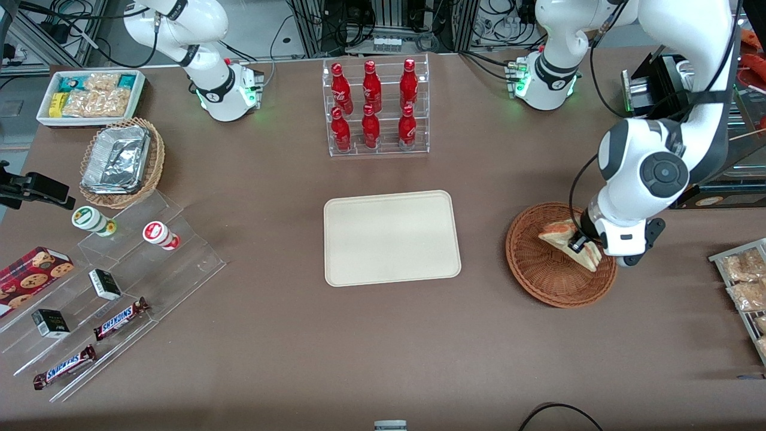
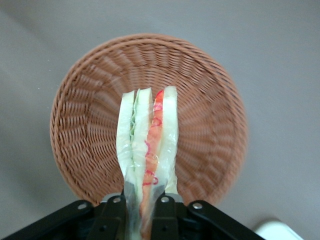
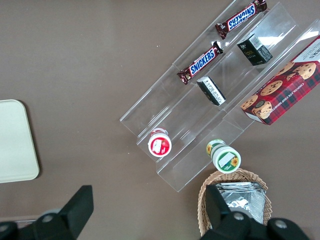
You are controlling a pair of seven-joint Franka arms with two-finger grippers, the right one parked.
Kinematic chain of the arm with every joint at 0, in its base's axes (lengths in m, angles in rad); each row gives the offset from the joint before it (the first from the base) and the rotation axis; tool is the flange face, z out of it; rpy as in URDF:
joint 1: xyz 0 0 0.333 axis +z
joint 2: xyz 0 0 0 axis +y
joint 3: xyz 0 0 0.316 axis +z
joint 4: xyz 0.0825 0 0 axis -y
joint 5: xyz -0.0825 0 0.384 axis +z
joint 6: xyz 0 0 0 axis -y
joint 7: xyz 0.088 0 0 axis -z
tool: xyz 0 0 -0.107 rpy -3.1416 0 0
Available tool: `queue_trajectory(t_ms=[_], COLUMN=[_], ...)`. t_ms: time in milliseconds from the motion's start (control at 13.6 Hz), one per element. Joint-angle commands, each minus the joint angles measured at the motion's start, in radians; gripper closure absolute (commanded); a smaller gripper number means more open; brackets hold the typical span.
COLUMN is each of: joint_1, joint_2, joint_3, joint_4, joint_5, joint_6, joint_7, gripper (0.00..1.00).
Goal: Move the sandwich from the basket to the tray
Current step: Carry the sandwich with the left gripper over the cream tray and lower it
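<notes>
Reddish-brown wicker frames the moment: the basket [image 1: 559, 263] sits on the desk toward the working arm's end, and the gripper [image 1: 579, 242] is over it, its two fingers [image 2: 116, 210] closed near the middle of the sandwich [image 2: 147, 150]. The wedge is clear-wrapped (the film glints in the wrist view) and appears lifted off the weave, though from these views I cannot tell whether its low corner is touching the basket.

The hold looks like the weak point. The fingers pinch only near the middle, so both ends of the wedge stick out unsupported; soft bread inside slick film could slide or swing during a quick sideways move, and a hard squeeze may crush the layers. If the low corner catches the basket's rim on the way out, the light basket could be dragged along.

Room is generous. The tray [image 1: 392, 237] lies bare in the middle of the desk, well apart from the basket, with open brown surface between them. The rack of red bottles [image 1: 375, 108] stands farther from the front camera than the tray, off the likely path.
</notes>
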Motion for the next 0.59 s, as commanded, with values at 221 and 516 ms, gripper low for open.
queue_trajectory(t_ms=[221,516], joint_1=[-0.032,-0.230], joint_2=[0.137,0.338], joint_3=[-0.225,-0.227], joint_4=[0.265,0.420], joint_5=[0.018,0.093], joint_6=[-0.080,-0.072], joint_7=[-0.013,-0.030], gripper=[1.00,1.00])
